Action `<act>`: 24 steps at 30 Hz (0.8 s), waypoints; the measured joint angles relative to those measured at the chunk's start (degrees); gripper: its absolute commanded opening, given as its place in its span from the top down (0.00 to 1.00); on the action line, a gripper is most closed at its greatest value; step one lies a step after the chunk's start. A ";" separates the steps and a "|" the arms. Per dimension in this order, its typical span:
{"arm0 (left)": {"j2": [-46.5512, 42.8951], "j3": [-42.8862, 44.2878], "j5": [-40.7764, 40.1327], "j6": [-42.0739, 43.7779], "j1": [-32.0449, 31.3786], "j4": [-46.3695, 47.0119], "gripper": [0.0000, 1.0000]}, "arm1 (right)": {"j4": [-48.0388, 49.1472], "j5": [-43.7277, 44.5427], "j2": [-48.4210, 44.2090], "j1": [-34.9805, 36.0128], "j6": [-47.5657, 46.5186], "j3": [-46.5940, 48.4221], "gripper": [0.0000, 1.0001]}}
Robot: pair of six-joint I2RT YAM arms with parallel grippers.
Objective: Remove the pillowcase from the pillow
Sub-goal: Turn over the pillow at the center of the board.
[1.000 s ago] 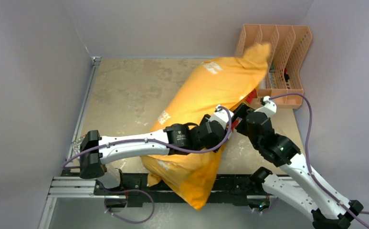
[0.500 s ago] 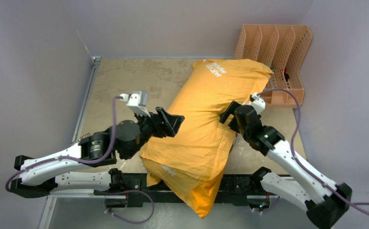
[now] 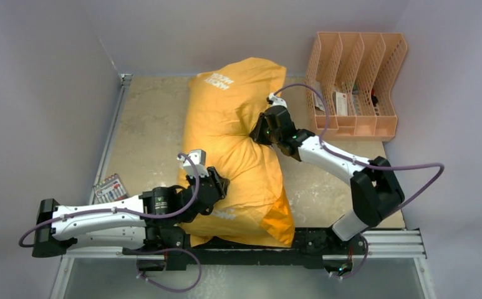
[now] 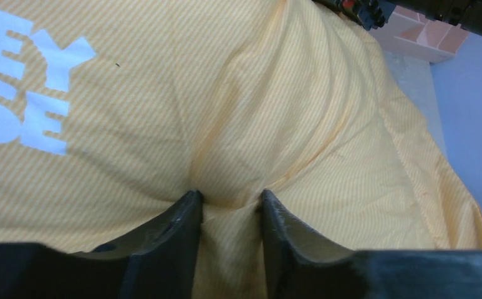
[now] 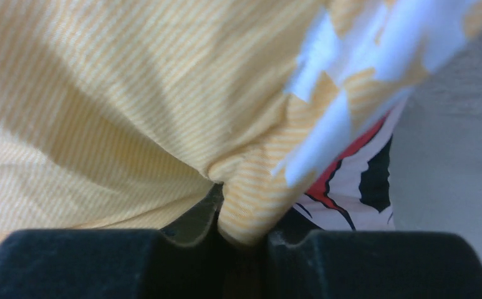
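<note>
The orange-yellow pillowcase (image 3: 235, 124) lies plump along the table's middle, white lettering up, its far end at the back wall. The pillow is mostly hidden inside it. My left gripper (image 3: 218, 185) presses on the near part, and in the left wrist view the left gripper (image 4: 227, 200) is closing on a pinched ridge of the pillowcase (image 4: 226, 112). My right gripper (image 3: 257, 134) bites the cover's right edge at mid-length. In the right wrist view the right gripper (image 5: 243, 233) is shut on a fold of the pillowcase (image 5: 101, 112), beside a red, black and white print (image 5: 356, 180).
A peach desk organiser (image 3: 356, 81) stands at the back right corner against the wall. A small flat pack (image 3: 110, 187) lies at the table's left edge. Bare tabletop (image 3: 151, 124) shows left of the cover and also right of it, near the right arm.
The covered pillow has swung from a diagonal toward the organiser to lie nearly straight, its far end shifted left. Both grippers, open half a second ago, have closed on the fabric, the left not yet fully.
</note>
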 measured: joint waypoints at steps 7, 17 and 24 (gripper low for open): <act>2.62 4.50 -3.17 -0.37 1.84 -4.28 1.00 | -2.16 3.28 -2.82 0.94 0.22 0.92 0.78; 12.74 16.02 17.64 20.11 35.43 -4.00 1.00 | -9.01 -0.24 -17.44 1.95 -1.60 -7.74 0.51; 24.52 25.90 24.11 27.45 41.18 -1.77 1.00 | -18.99 -3.85 -23.80 2.75 -3.61 -8.33 0.29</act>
